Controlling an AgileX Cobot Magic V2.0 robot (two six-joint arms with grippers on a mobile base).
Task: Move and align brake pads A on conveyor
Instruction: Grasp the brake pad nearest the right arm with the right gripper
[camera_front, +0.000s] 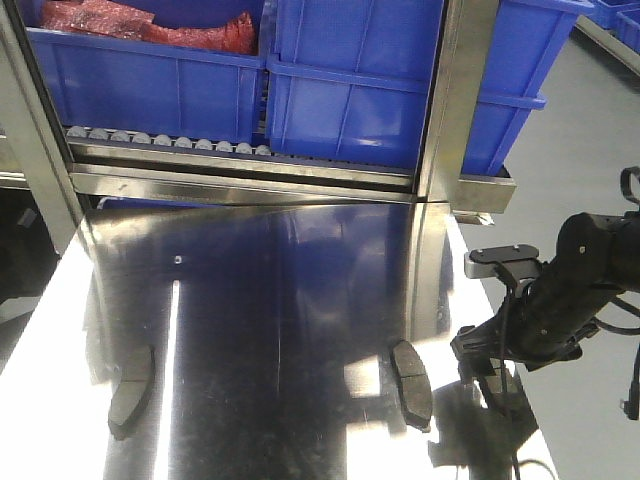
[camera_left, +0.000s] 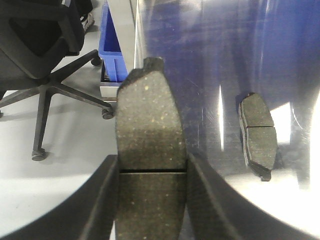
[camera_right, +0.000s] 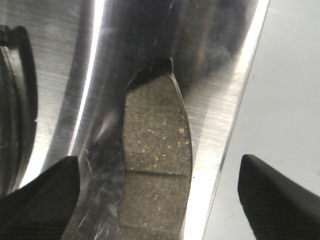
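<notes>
Left side: we find the left gripper (camera_left: 152, 159) clamped on the held pad (camera_left: 149, 125), fingers (camera_left: 100, 200) pressing both its long edges.
Right side: we find the right gripper (camera_right: 159, 160) spread wide astride the edge pad (camera_right: 157, 140), which lies flat at the steel tabletop (camera_right: 220, 100) rim.
Remaining pads: the left pad (camera_front: 130, 388) and the centre pad (camera_front: 412, 382) lie flat on the tabletop, well apart.
Backdrop: blue bins (camera_front: 350, 90) behind.

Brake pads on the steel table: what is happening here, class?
The left tool is shut on one flat curved dark-grey brake pad. The right tool hangs open over another pad at the edge of the shiny steel tabletop. Two more pads lie loose on it.
</notes>
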